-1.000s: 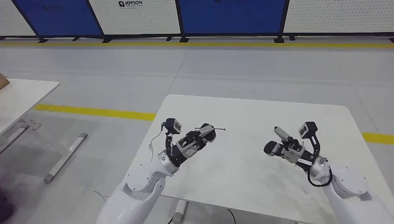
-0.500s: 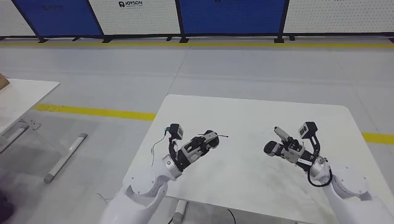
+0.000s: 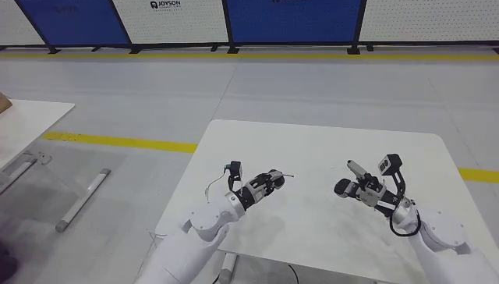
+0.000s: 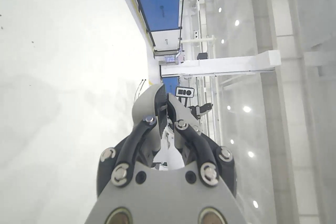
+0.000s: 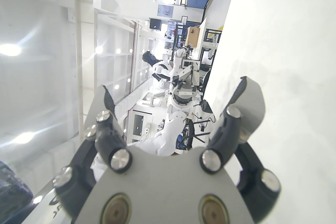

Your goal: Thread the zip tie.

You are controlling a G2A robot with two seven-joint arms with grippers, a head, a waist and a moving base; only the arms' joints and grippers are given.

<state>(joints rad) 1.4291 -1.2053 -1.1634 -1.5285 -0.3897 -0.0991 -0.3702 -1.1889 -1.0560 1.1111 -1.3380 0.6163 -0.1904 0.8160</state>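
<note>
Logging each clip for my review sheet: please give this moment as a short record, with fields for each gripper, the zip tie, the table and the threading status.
left gripper: shut on the zip tie, over the table's left half
zip tie: thin black strip, one end jutting past the left fingertips toward the right gripper
right gripper: open, empty, over the table's right half, apart from the tie
table: white top
threading: not done; one gripper alone holds the tie
</note>
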